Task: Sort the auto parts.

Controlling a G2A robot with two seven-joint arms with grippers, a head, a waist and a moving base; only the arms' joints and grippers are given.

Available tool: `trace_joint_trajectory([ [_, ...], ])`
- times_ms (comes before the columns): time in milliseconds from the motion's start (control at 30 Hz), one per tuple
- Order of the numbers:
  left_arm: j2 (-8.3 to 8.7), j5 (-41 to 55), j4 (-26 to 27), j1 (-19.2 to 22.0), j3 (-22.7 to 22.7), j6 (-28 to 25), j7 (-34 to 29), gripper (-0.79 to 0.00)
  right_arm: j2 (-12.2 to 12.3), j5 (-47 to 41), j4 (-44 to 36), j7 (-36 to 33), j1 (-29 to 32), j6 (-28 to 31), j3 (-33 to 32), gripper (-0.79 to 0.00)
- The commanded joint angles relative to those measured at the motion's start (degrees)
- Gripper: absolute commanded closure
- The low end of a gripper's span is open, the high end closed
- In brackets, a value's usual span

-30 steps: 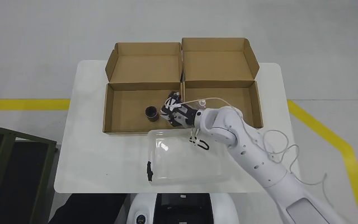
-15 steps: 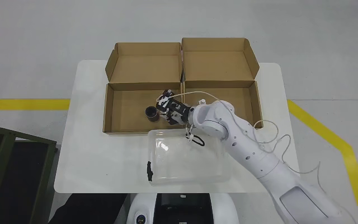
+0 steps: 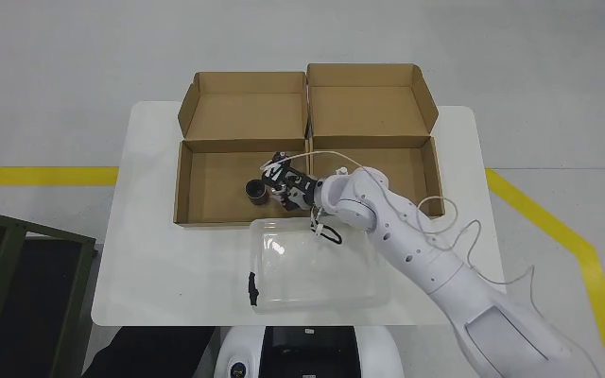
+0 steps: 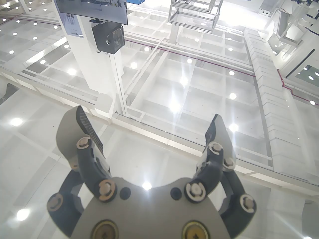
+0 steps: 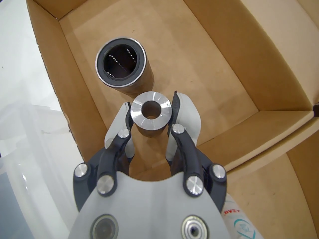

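Top: right gripper [image 3: 280, 178] had crept left, deeper into the left brown cardboard box [image 3: 180, 189], just beside the dark steel sleeve [image 3: 255, 191] | Left wrist: left gripper [image 4: 149, 123] gaped empty, aimed upward | Right wrist: fingers clamped the silver metal bushing [image 5: 151, 111], possibly off the floor; release looked close.

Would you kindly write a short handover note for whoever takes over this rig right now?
Right end effector: shut on a silver bushing, inside the left cardboard box, beside the upright black-rimmed bearing.
Left end effector: open, holding nothing, aimed at the ceiling.
Done: the bearing stands in that box.
Left: release the bushing; the clear bin is empty.
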State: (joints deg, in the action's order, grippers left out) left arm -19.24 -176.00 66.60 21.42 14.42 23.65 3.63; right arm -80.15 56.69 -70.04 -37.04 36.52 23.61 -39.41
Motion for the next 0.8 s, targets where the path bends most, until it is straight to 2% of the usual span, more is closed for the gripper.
trace_joint_trajectory([
  [0, 0.00, 0.00, 0.00, 0.00, 0.00, 0.00, 0.00, -0.785, -0.12, 0.21, 0.38, -0.09, -0.08, 0.14, -0.01, -0.489],
  [33, 0.00, 0.00, 0.00, 0.00, 0.00, 0.00, 0.00, -0.785, -0.17, 0.22, 0.52, -0.07, -0.07, 0.20, -0.04, -0.517],
  [200, 0.00, 0.00, 0.00, 0.00, 0.00, 0.00, 0.00, -0.785, -0.31, 0.03, 0.11, 0.05, 0.08, 0.77, -0.54, -0.551],
  [300, 0.00, 0.00, 0.00, 0.00, 0.00, 0.00, 0.00, -0.785, -0.09, 0.30, -2.15, 0.74, 0.65, 1.04, -1.50, -0.616],
  [367, 0.00, 0.00, 0.00, 0.00, 0.00, 0.00, 0.00, -0.785, 0.21, 0.28, -4.25, 1.13, 1.36, 1.34, -2.50, -0.631],
  [567, 0.00, 0.00, 0.00, 0.00, 0.00, 0.00, 0.00, -0.785, 1.72, 1.96, -13.54, 3.72, 4.71, 1.86, -7.32, -0.705],
  [667, 0.00, 0.00, 0.00, 0.00, 0.00, 0.00, 0.00, -0.785, 2.75, 5.00, -19.59, 7.26, 7.64, 2.57, -10.29, -0.785],
  [767, 0.00, 0.00, 0.00, 0.00, 0.00, 0.00, 0.00, -0.785, 3.81, 7.72, -25.04, 9.53, 11.50, 2.33, -13.58, -0.785],
])
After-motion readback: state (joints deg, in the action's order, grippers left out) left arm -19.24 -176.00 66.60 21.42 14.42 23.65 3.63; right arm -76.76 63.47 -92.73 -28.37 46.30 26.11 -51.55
